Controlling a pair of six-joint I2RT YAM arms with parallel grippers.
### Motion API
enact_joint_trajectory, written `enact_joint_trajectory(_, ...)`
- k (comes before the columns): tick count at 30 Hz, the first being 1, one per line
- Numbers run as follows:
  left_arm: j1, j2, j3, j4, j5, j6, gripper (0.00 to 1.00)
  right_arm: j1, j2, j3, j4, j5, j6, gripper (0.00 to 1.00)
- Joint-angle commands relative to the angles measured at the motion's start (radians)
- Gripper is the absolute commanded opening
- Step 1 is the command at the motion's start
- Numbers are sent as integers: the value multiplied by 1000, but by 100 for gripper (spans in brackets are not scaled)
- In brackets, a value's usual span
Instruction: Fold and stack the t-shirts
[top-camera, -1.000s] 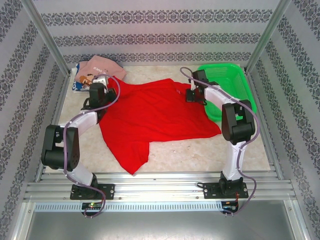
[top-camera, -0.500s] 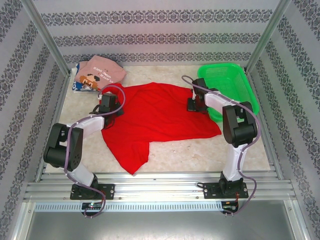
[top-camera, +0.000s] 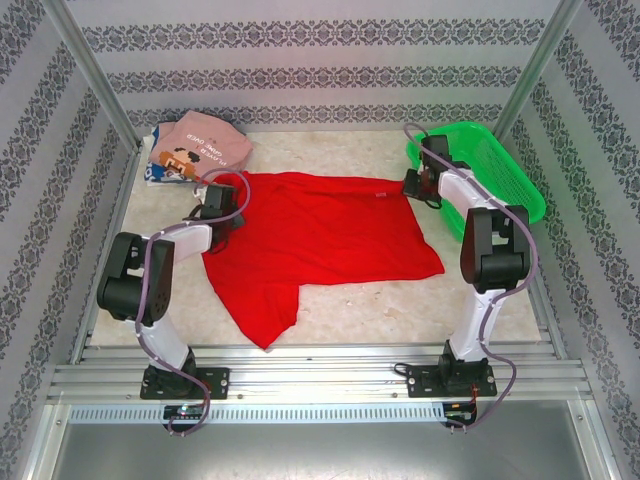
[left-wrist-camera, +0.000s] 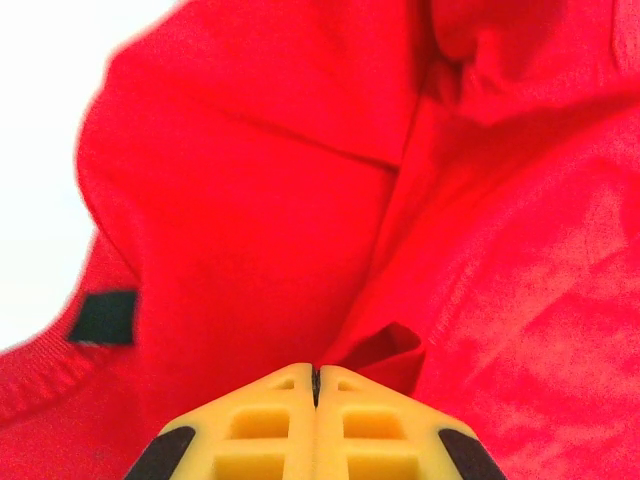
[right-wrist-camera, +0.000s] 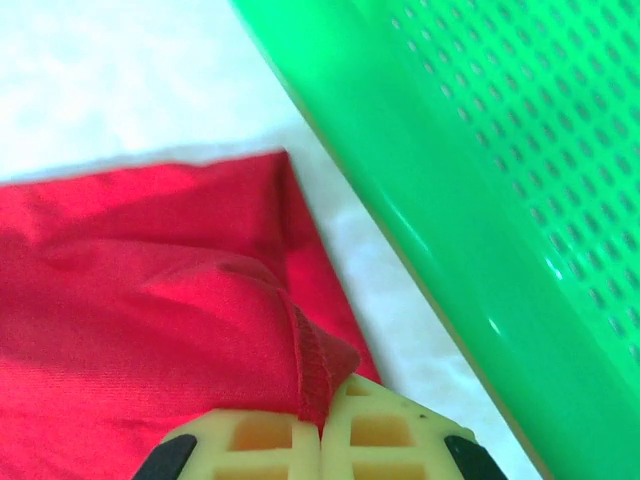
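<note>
A plain bright red t-shirt lies spread across the middle of the table, its small white label near the back edge. My left gripper is at the shirt's left back corner, its yellow fingers shut with red cloth running into the tips. My right gripper is at the right back corner, shut on the stitched hem of the red cloth. A folded dusty-pink t-shirt with a print lies on a white-blue one at the back left.
A green mesh basket stands at the back right, its wall close beside my right gripper. Patterned walls and metal posts enclose the table. Bare tabletop lies in front of the red shirt.
My right gripper has moved right toward the basket and my left gripper has come nearer, drawing the red shirt's back edge out straight. The basket has shifted to the right.
</note>
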Motion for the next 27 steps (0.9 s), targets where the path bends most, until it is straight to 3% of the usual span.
enact_joint_trajectory(1,58,-46,77,20,39,51,0,-3,56,113,-8,-43,-18,0)
enact_joint_trajectory(12,132,-37,317,30,54,122,0,9,274,608,-125,-8,-68,0)
enact_joint_trajectory(15,152,-18,377,19,50,142,0,20,322,694,-128,32,-94,0)
enact_joint_trajectory(23,163,132,511,-24,180,167,0,30,525,976,-262,56,-103,0)
enact_joint_trajectory(27,164,184,525,-2,171,179,0,36,554,995,-258,105,-107,0)
